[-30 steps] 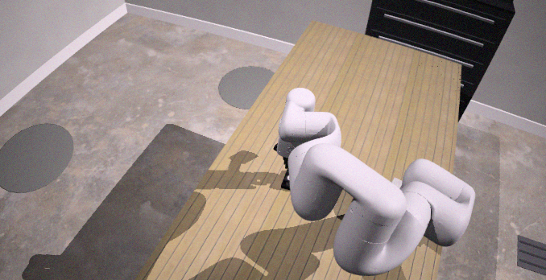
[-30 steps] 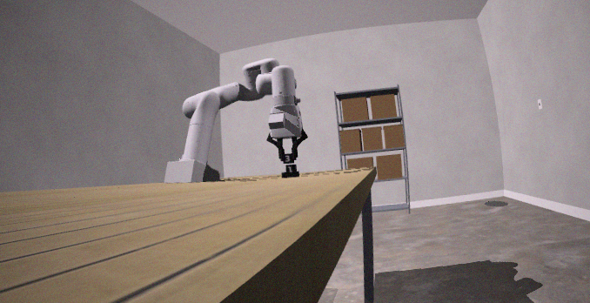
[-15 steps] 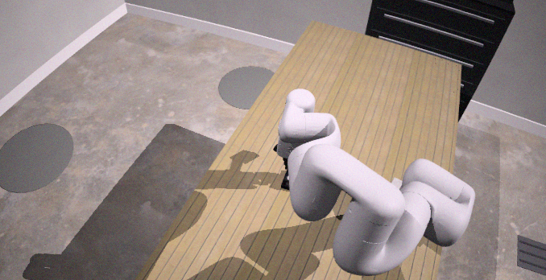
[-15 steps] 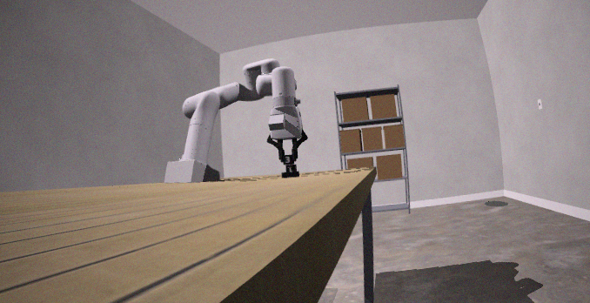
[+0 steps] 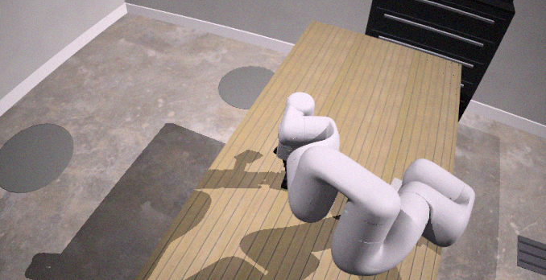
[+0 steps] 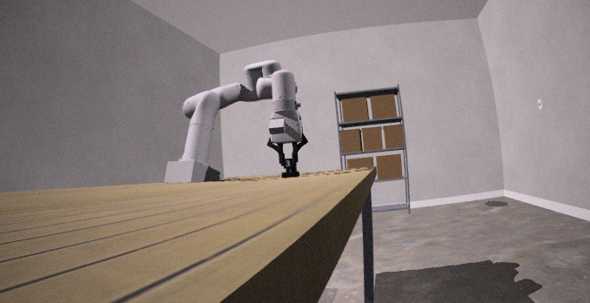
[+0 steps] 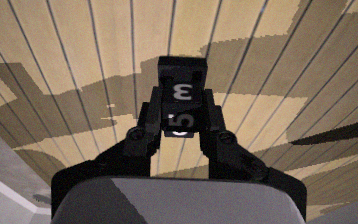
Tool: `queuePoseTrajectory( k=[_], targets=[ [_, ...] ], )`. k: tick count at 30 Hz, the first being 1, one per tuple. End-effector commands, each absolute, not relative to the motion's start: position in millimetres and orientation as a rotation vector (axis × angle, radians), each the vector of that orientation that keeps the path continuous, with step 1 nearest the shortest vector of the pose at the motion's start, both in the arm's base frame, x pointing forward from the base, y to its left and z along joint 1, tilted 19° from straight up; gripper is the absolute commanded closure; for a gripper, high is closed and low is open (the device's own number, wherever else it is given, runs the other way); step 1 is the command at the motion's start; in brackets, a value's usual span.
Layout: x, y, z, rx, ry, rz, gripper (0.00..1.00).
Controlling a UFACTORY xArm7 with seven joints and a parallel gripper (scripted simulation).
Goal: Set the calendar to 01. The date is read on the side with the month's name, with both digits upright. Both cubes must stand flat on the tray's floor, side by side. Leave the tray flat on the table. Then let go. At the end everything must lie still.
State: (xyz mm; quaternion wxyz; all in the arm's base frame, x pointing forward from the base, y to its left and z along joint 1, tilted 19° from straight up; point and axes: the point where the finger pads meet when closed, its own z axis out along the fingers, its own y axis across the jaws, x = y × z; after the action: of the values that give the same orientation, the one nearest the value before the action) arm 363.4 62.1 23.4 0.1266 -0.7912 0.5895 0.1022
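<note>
My gripper (image 6: 289,164) (image 7: 181,101) is shut on a black cube with white digits, low over the tray. The held cube (image 6: 287,163) shows a 3 in the exterior view. In the wrist view, a 3 and a 5 show sideways between the fingers. Part of another white mark shows below the 5; what bears it is unclear. The black tray (image 5: 284,186) (image 6: 291,174) (image 7: 182,62) is on the table under the gripper. The arm hides most of it in the top view. The second cube is not clearly distinguishable, and the month's name is not readable.
The wooden table (image 5: 374,93) (image 6: 152,218) has its long edge near the tray. The arm's base (image 6: 179,171) stands on it. Black drawers (image 5: 435,21) and a shelf with boxes (image 6: 372,138) stand beyond the table. Arm shadows cross the wood.
</note>
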Motion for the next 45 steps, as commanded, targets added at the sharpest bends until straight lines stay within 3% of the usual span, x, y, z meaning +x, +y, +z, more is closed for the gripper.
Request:
queuePoseTrajectory(
  k=[1,45],
  targets=[
    [364.6,62.2,22.0,-2.301,1.716,0.293,0.73],
    [364.6,64.4,15.6,-2.301,1.716,0.293,0.73]
  ],
)
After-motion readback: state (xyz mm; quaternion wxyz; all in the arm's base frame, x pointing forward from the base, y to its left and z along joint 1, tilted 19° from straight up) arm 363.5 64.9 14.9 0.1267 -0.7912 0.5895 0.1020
